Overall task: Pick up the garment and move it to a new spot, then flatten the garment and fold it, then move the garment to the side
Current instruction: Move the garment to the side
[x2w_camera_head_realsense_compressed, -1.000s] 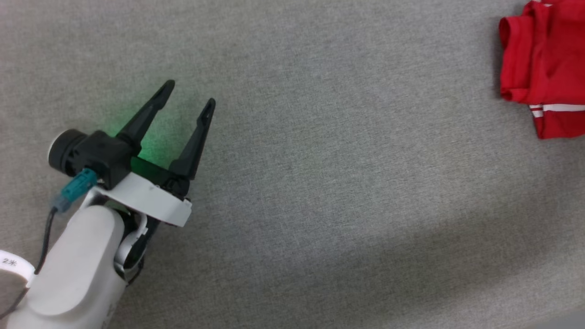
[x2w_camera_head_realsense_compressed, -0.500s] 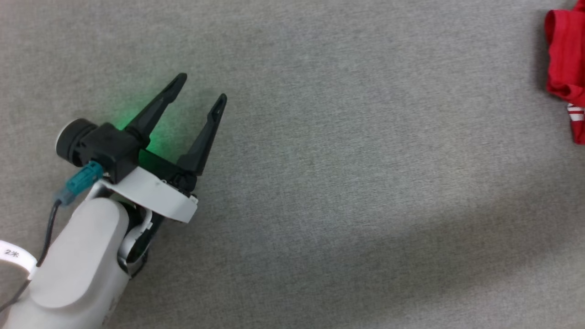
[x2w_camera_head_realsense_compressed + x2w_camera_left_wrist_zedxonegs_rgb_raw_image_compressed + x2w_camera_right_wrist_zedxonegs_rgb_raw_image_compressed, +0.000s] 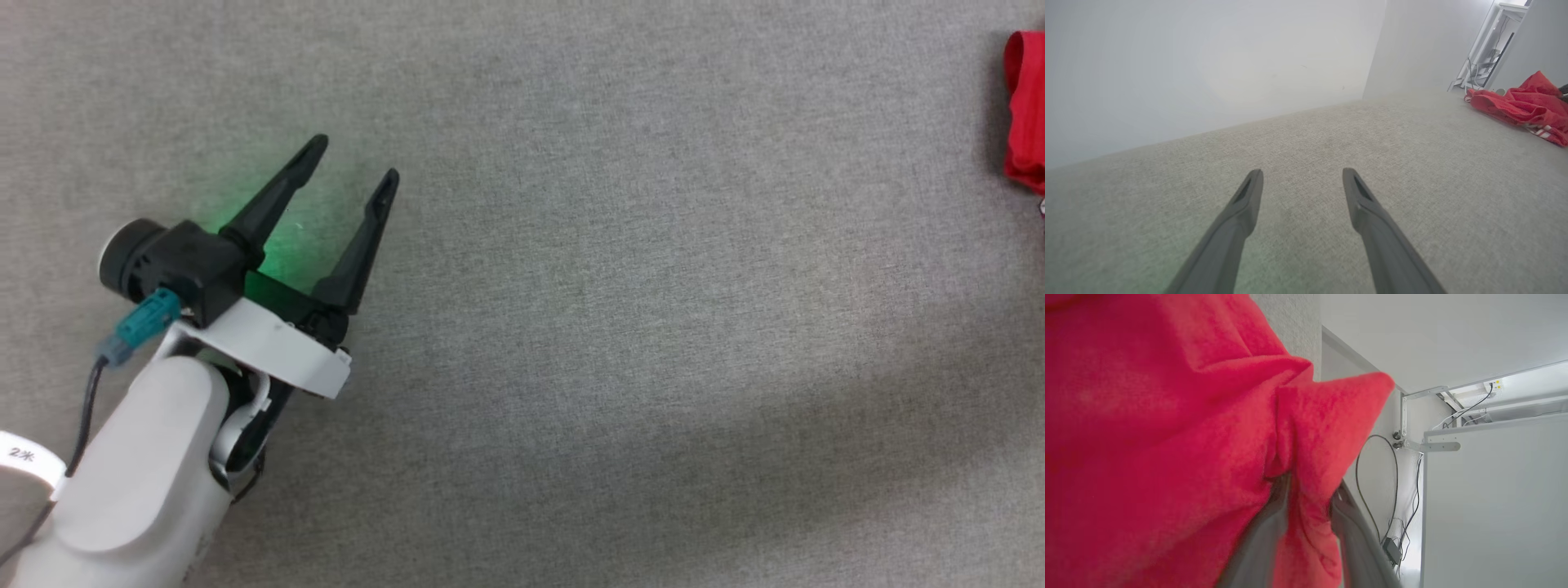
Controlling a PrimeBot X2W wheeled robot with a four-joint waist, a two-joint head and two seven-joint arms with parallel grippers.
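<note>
The garment, red with a bit of white stripe trim, lies bunched at the far right edge of the head view (image 3: 1024,114) and at the upper right of the left wrist view (image 3: 1523,104). In the right wrist view its red cloth (image 3: 1167,416) covers most of the picture, and a fold of it stands between the opening fingers of my right gripper (image 3: 1310,490), whose tips are hidden under it. My left gripper (image 3: 354,159) rests open and empty over the grey surface at the left, far from the garment; its two fingers spread wide in its own view (image 3: 1302,173).
A grey fabric surface (image 3: 620,327) stretches between my left gripper and the garment. A pale wall (image 3: 1208,61) rises behind it. A white metal frame with dangling black cables (image 3: 1412,457) stands beyond the garment.
The garment has slid to the right until just a strip of it is left at the head view's edge. My left gripper has barely shifted and stays open.
</note>
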